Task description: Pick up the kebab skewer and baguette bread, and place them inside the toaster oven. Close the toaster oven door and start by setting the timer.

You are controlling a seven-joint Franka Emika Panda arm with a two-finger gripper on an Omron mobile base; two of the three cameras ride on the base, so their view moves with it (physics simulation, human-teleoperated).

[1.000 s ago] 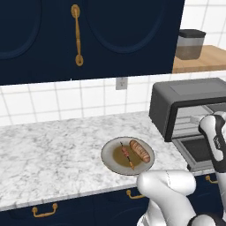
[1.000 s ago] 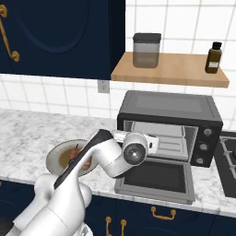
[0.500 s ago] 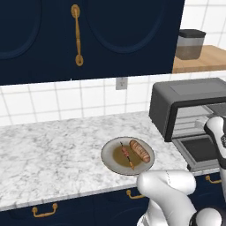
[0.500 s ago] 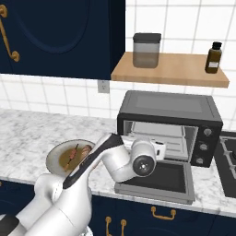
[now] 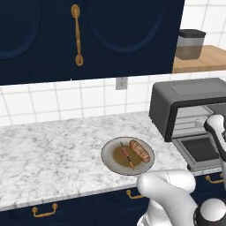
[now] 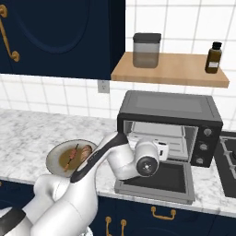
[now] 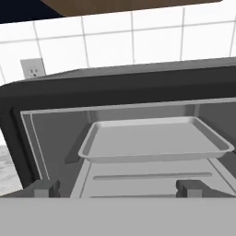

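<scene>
The kebab skewer [image 5: 127, 155] and the baguette bread [image 5: 139, 150] lie side by side on a round plate [image 5: 111, 152] on the marble counter, left of the toaster oven [image 6: 168, 107]. The toaster oven door [image 6: 156, 183] lies folded down flat, open. My gripper [image 6: 162, 150] hovers above the door, right at the oven's mouth, pointing inward. In the hand view its fingertips [image 7: 44, 188] stand wide apart, open, with nothing between them. A shallow metal tray [image 7: 154, 138] sits on the rack inside. From the right base view, skewer [image 6: 71, 156] and baguette [image 6: 85, 153] lie behind my arm.
Oven knobs [image 6: 204, 132] line its right front. A wooden shelf [image 6: 170, 69] above carries a grey canister [image 6: 146, 50] and a dark bottle [image 6: 212, 57]. A stovetop [image 6: 228, 161] borders the oven on the right. Dark wall cabinets hang over the counter.
My hand has shifted a little lower and to the right in front of the open oven, and the wrist has turned. Plate, food and door have not moved.
</scene>
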